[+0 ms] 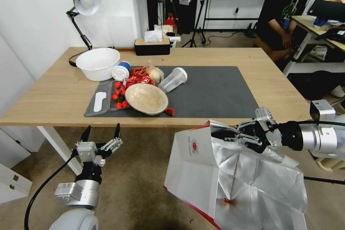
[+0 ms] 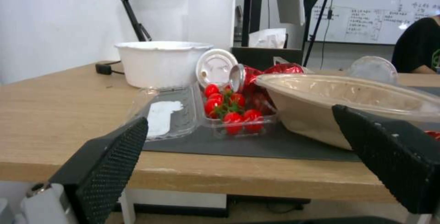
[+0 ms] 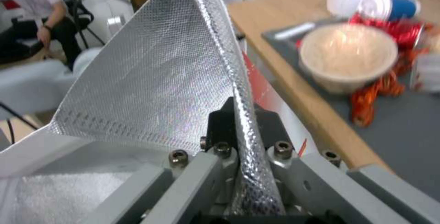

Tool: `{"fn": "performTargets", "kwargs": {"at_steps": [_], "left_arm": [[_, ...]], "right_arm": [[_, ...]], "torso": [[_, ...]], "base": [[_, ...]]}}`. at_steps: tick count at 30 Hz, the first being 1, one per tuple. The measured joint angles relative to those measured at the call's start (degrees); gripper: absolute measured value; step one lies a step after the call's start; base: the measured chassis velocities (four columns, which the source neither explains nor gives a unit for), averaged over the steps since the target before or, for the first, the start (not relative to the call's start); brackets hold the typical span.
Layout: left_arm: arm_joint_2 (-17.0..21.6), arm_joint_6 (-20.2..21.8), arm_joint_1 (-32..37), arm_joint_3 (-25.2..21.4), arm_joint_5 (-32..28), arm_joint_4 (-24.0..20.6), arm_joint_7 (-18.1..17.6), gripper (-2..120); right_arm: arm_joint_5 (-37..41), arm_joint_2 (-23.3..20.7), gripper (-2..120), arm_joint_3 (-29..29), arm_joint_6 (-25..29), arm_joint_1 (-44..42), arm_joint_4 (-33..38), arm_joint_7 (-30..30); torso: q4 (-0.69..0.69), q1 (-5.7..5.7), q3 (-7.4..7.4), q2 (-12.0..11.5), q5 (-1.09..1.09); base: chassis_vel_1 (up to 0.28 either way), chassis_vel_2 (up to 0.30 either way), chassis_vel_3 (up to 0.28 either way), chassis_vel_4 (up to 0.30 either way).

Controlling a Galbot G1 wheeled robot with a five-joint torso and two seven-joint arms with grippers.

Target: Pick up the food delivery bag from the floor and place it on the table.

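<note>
while the food delivery bag (image 1: 230, 176) hangs beside the near edge of the tabletop (image 1: 54, 97), the right hand (image 1: 241, 134) is clenched on the foil-lined rim at the bag's open mouth, its two dark pads pinching a fold of that rim between them, as the right wrist view shows plainly. the bag appears lifted off the floor (image 1: 136, 187), tilted so its white face with the small red logo (image 1: 194, 146) turns toward the robot's left and its crumpled silver inside faces up; whether its lowest corner touches the floor cannot be told. its top rim sits about level with the tabletop edge, not yet over it.

the left hand (image 1: 101, 133) hovers released, fingers spread, low in front of the tabletop's near left part, well apart from the bag.

judged from the creases and sag, the bag is light and soft, a thin laminated shell that folds wherever it is pinched and gives no stiff edge to steer by. a one-sided hold on the rim probably lets it swing and twist, and the smooth foil could slip through the pads. a steadier hold would likely be the handles or the red-trimmed seam.

on the dark grey mat (image 1: 215, 93) lie a pale bowl (image 1: 146, 98), a tray of cherry tomatoes (image 1: 119, 95), a white tub (image 1: 97, 63) and a tipped clear cup (image 1: 173, 79), leaving the mat's right half as room for the bag.
</note>
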Motion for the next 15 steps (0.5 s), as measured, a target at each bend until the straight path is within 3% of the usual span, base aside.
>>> {"fn": "performTargets", "kwargs": {"at_steps": [8,15], "left_arm": [[-0.2,-0.2,0.3,0.0,0.3,-0.2,-0.1,100],[-0.4,-0.8,0.7,-0.1,0.6,-0.4,0.0,100]], "right_arm": [[1.5,0.2,0,1.0,-0.1,-0.1,1.5,1.7],[13.3,1.5,0,8.3,-1.5,2.4,5.6,9.2]], "torso": [[0.0,-0.09,-0.14,-0.3,0.0],[0.01,-0.19,-0.27,-0.5,0.01]], "base": [[0.0,0.0,0.0,0.0],[0.0,0.0,0.0,0.0]]}}
